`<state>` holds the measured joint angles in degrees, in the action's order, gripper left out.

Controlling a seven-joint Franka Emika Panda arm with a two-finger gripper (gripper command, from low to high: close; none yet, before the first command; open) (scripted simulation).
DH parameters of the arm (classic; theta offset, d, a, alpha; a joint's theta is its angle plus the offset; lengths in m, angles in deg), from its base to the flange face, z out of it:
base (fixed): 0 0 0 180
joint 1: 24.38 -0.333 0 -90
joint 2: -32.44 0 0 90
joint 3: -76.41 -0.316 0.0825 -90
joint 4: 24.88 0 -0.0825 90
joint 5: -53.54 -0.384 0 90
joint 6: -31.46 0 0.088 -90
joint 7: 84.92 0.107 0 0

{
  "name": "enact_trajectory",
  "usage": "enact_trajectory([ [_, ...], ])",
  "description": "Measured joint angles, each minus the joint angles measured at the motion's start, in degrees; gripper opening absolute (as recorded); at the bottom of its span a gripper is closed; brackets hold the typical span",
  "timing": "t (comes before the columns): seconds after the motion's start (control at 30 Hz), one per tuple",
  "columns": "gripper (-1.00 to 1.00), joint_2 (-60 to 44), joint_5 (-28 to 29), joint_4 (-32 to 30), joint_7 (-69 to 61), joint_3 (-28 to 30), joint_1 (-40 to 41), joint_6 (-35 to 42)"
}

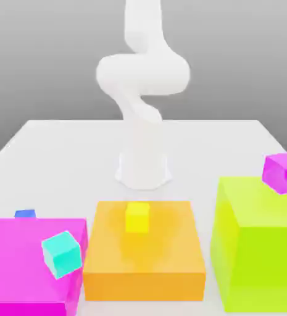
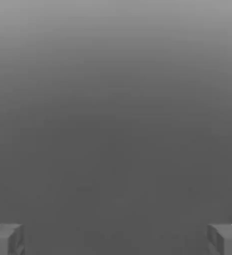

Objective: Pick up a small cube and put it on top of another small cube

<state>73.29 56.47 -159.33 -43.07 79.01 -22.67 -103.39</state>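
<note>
White table [image 1: 59, 139] is seen under a grey wall. Three big blocks are set in front: green [image 1: 260, 247], pink [image 1: 22, 259], orange [image 1: 145, 247]. Small cubes are rested on them: purple [image 1: 282, 171] at the green edge, teal [image 1: 62, 253] tilted, yellow [image 1: 137, 217] flat, blue [image 1: 24, 214] behind. The gripper [image 2: 116, 239] is held spread wide. Purple or teal could be knocked off if nudged.

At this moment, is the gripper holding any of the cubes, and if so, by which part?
Nothing is held. In the hand view the gripper is open, its fingers wide apart with only grey background between them.
</note>
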Motion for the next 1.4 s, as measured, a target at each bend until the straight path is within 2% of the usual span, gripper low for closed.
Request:
enact_trajectory([
  [0.3,0.0,-18.35,7.79,-9.84,-17.36,13.84,5.85,-11.35],
  [0.5,0.0,-30.63,6.33,-16.41,-33.36,24.35,8.98,-19.24],
  [0.6,0.0,-37.4,0.86,-19.77,-44.74,28.11,11.62,-23.34],
  [0.67,0.0,-42.19,-5.65,-21.94,-54.34,28.52,14.0,-25.9],
  [0.8,0.0,-51.28,-19.87,-22.33,-68.77,20.26,21.88,-31.23],
  [0.9,0.0,-57.39,-27.26,-20.79,-74.72,11.5,29.11,-35.69],
  [0.93,-1.0,-59.26,-28.89,-20.28,-76.09,8.78,31.48,-37.2],
  [1.17,-1.0,-59.68,-29.39,-20.17,-76.47,8.12,32.03,-37.38],
  [1.27,-1.0,-54.9,-23.43,-21.57,-71.79,13.79,27.69,-33.89],
  [1.37,-1.0,-48.56,-13.73,-23.22,-64.57,18.87,24.83,-29.65],
  [1.4,-1.0,-47.58,-12.83,-23.48,-63.67,19.71,25.18,-28.76],
])
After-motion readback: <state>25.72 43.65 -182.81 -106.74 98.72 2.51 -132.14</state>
